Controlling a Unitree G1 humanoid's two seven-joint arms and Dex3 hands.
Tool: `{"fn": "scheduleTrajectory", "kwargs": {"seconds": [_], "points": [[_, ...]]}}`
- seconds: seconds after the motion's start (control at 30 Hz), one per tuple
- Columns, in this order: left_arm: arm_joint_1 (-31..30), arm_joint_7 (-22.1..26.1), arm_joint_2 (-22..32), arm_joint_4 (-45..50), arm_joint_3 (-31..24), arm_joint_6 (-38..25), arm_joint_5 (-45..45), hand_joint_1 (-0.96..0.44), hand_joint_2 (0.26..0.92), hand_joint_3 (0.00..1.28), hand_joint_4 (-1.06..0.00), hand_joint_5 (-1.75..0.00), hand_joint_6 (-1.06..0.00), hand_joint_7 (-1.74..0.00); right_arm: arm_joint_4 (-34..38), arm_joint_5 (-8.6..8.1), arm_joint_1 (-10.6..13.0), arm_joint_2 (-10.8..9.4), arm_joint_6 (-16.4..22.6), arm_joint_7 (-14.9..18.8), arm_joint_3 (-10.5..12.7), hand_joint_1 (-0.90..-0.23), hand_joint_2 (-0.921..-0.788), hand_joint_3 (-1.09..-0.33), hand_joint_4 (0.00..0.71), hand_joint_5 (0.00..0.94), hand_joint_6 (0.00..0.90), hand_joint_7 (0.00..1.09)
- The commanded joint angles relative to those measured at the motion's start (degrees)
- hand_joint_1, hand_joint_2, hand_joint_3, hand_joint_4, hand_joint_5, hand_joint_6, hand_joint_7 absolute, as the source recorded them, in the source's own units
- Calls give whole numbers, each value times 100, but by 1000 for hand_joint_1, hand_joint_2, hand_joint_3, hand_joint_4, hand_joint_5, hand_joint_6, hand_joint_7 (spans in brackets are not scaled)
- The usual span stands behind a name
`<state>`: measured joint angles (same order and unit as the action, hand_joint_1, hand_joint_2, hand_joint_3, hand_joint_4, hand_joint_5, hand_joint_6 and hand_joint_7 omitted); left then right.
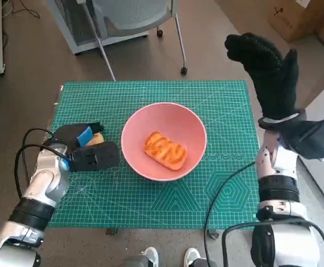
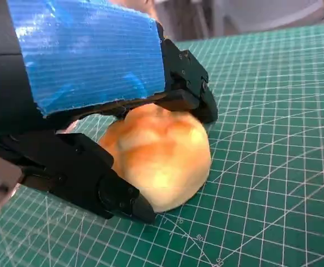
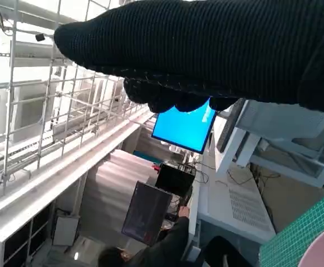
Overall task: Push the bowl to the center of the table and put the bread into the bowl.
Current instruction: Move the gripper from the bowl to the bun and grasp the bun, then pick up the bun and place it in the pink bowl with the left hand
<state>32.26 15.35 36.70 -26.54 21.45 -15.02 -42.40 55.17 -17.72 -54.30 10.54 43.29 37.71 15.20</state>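
A pink bowl [image 1: 163, 141] sits upright near the middle of the green cutting mat [image 1: 151, 206], and a golden, glazed piece of bread [image 1: 165, 150] lies inside it. A second, rounder bun [image 2: 159, 156] rests on the mat just left of the bowl, pale gold and smooth, gripped between black fingers [image 2: 187, 92].

Bread [image 1: 165, 149] in bowl [image 1: 194, 123], bowl mid-mat [image 1: 223, 94].

Green gridded cutting mat [image 1: 151, 194] covering the small table. Grey wheeled office chair [image 1: 151, 16] beyond it. Bright blue monitor screen [image 3: 184, 129] above a seated person [image 3: 151, 253].
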Motion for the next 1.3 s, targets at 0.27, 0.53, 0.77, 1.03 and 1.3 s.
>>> {"fn": "scheduleTrajectory", "kwargs": {"seconds": [0.27, 0.53, 0.77, 1.03, 1.3], "points": [[-219, 401, 248, 1075, -412, -286, 85, 2, 919, 69, -661, -1251, -664, -1075, 77, -55, 142, -61, -55, 85, -10, -592, -921, -501, 238, 0, 377, 6], [-329, 556, 268, 1986, -857, -457, 221, 2, 920, 69, -672, -1208, -641, -1129, 52, -100, 145, -112, -116, 146, -4, -589, -921, -503, 239, 1, 378, 6], [-356, 506, 245, 2836, -1309, -297, 465, 3, 920, 64, -683, -1211, -645, -1108, 47, -131, 142, -117, -142, 194, 7, -590, -921, -506, 238, 0, 378, 5], [-244, 493, -39, 3866, -1340, -326, 378, 3, 915, 37, -730, -1136, -677, -1100, 88, -127, 108, -122, -144, 203, 25, -589, -921, -507, 238, 0, 379, 5], [82, 533, -531, 4427, -838, -224, 1, 3, 910, 16, -775, -1030, -703, -1129, 54, -144, 125, -152, -126, 219, 1, -591, -921, -507, 241, 1, 379, 5]]}}
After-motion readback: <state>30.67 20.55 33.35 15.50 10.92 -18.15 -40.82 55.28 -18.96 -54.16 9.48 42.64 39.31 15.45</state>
